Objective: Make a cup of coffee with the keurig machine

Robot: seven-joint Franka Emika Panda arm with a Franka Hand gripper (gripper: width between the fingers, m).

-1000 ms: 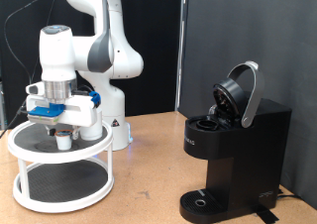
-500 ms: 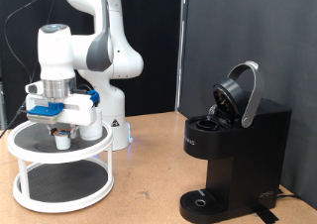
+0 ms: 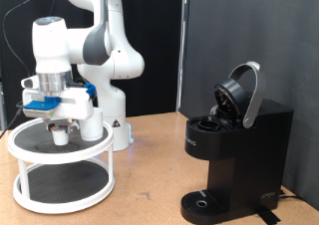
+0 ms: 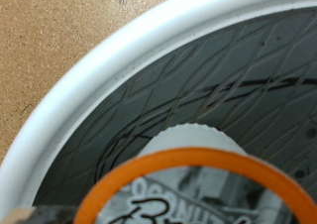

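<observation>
One keurig machine [image 3: 237, 150] stands at the exterior view's right side of the table [image 3: 150, 175] with its domed lid raised; a white cup stands on the rack's top tier beside the gripper. One gripper [image 3: 61, 133] hangs over the top tier of a single white two-tier rack [image 3: 60, 170] near the table's left edge, holding one small pod [image 3: 62, 138] between its fingers, seen from the wrist as an orange-rimmed pod [image 4: 188, 189] above black mesh. Against the frame half a second back, the hand sits slightly higher and the pod has lifted off the tier.
</observation>
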